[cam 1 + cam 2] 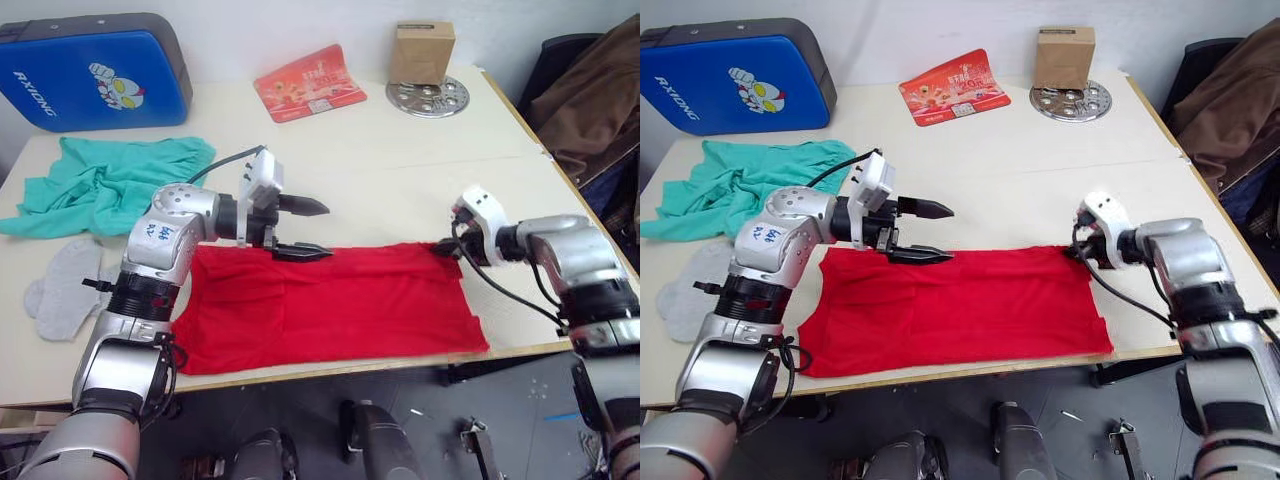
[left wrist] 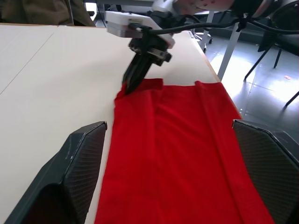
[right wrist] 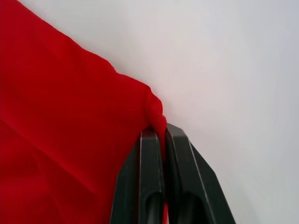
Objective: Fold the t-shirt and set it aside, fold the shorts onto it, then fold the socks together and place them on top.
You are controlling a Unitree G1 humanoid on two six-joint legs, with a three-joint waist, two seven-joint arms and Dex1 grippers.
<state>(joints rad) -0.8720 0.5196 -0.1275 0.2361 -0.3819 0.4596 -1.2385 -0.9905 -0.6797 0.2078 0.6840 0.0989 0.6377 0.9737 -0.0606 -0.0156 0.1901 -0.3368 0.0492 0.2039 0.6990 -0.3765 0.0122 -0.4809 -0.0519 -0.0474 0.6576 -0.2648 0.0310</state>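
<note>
The t-shirt (image 1: 330, 305) lies flat on the table (image 1: 400, 160) as a long red band, its long axis running left-right along the table's near edge, one short end toward each arm. Its near right corner reaches the table edge.

R gripper (image 3: 159, 133) sits at the shirt's far right corner, fingers pressed together on a small bunched fold of red cloth, seen close up in the right wrist view. From the head views the same gripper (image 1: 447, 248) rests low at that corner, on the table surface.

L gripper (image 1: 305, 230) is at the shirt's far left edge, fingers apart w/ nothing between them: one finger is raised above the table, the other is raised too, just overlapping the red hem in the head views. Both point along the shirt's length toward the R gripper. In the left wrist view the wide-set fingers (image 2: 79, 168) frame the shirt, which stretches away to the R gripper at its far end.

The shorts (image 1: 105, 180) lie crumpled beyond the shirt's left end, toward the table's far left. The socks (image 1: 65, 290) lie flat just left of the shirt, near the table's front-left edge, partly behind the L arm.

Well behind the shirt, along the far side: a blue padded case (image 1: 95, 75), a red printed card (image 1: 308, 85), a cardboard box (image 1: 421, 52) on a round metal disc (image 1: 428, 97).
</note>
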